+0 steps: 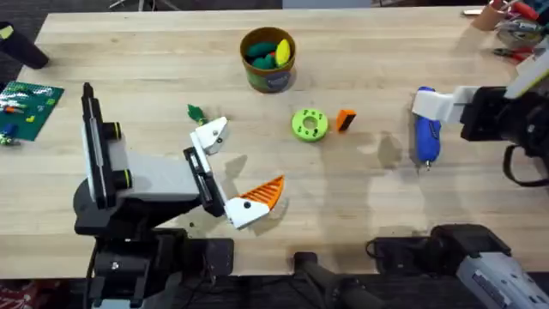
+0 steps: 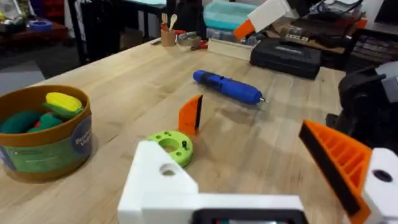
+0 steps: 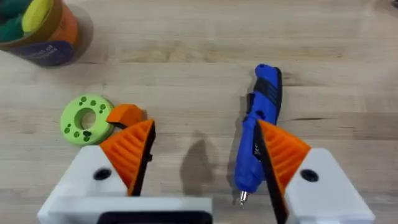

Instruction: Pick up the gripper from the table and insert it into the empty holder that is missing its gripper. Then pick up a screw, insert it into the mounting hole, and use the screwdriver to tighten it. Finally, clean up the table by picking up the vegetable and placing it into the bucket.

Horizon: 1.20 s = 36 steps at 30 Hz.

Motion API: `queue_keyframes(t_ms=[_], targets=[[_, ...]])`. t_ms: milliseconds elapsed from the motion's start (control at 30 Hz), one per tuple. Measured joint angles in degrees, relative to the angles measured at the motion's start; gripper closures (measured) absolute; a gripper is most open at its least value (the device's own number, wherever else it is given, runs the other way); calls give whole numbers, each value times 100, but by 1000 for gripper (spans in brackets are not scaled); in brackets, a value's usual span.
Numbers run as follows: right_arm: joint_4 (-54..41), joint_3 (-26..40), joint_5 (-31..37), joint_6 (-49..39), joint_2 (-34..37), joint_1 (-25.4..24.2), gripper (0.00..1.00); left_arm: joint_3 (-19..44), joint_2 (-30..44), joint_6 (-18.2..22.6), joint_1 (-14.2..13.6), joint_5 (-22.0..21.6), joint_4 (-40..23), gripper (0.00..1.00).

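Observation:
The blue screwdriver lies on the table at the right, bit toward the front edge. My right gripper hovers over its far end, open; in the right wrist view the screwdriver runs just inside one orange pad. A loose orange wedge, the gripper piece, stands beside a green disc. My left gripper is open at centre-left; one finger is a bare white holder, the other carries an orange pad. The dark-green vegetable lies just beyond the bare finger. The bucket holds teal and yellow toys.
A green board with small parts sits at the left edge. Tools and containers crowd the far right corner. A black case shows beyond the table in the left wrist view. Bare wood lies between the disc and the screwdriver.

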Motion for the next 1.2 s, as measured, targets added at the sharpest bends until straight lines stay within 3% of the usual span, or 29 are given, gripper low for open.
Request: queue_keyframes(t_ms=[1200], targets=[[-87,0,0,0,0,0,83,0,0,-2,0,17,0,14]])
